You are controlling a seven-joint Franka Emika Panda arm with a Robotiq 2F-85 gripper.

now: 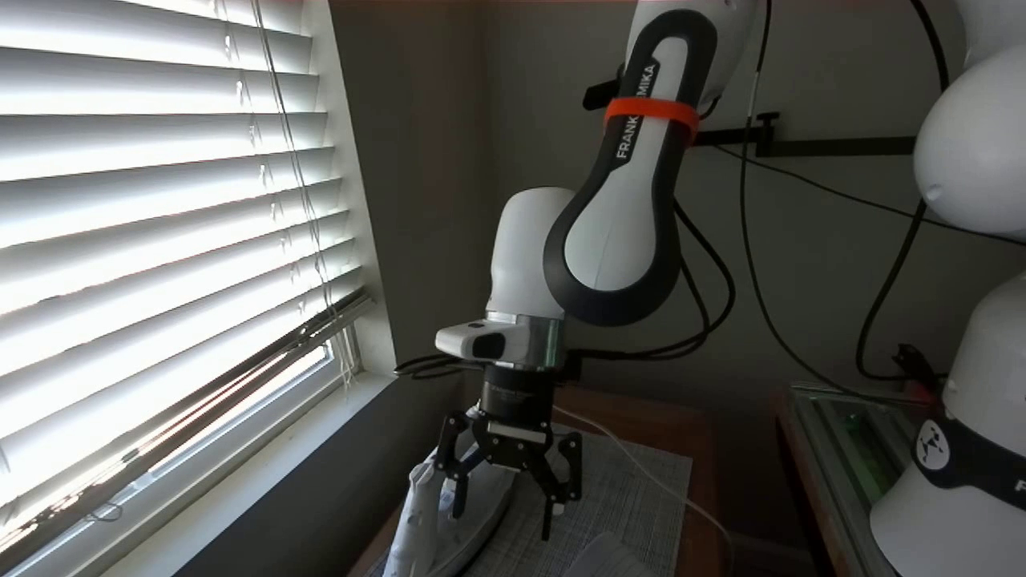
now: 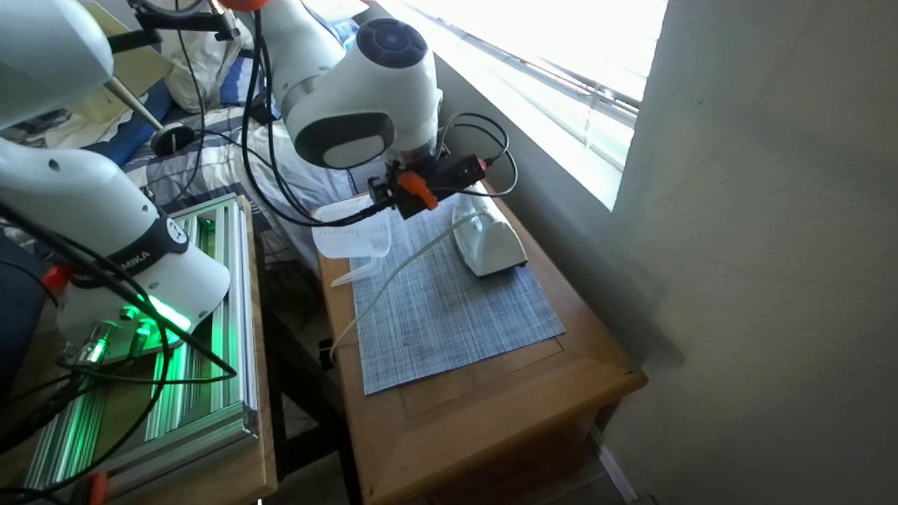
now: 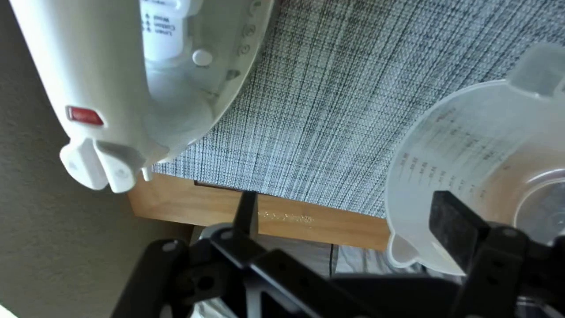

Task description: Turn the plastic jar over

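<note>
The plastic jar is a wide translucent jug with measuring marks, a spout and a handle. It stands at the table's edge in an exterior view [image 2: 351,238], and a small part shows at the bottom in an exterior view [image 1: 607,558]. In the wrist view the jar [image 3: 423,145] is at the right, its round mouth facing the camera and its base visible inside. My gripper [image 1: 503,511] is open and empty, above the mat between the jar and a white iron. In the wrist view the gripper [image 3: 344,201] has one finger overlapping the jar's rim; contact cannot be told.
The white iron [image 2: 487,238] stands on the grey mat [image 2: 449,315], close to the other finger; it also shows in the wrist view [image 3: 106,79]. Its cord [image 2: 407,263] crosses the mat. The wooden table [image 2: 477,435] borders a wall and window sill [image 1: 264,481].
</note>
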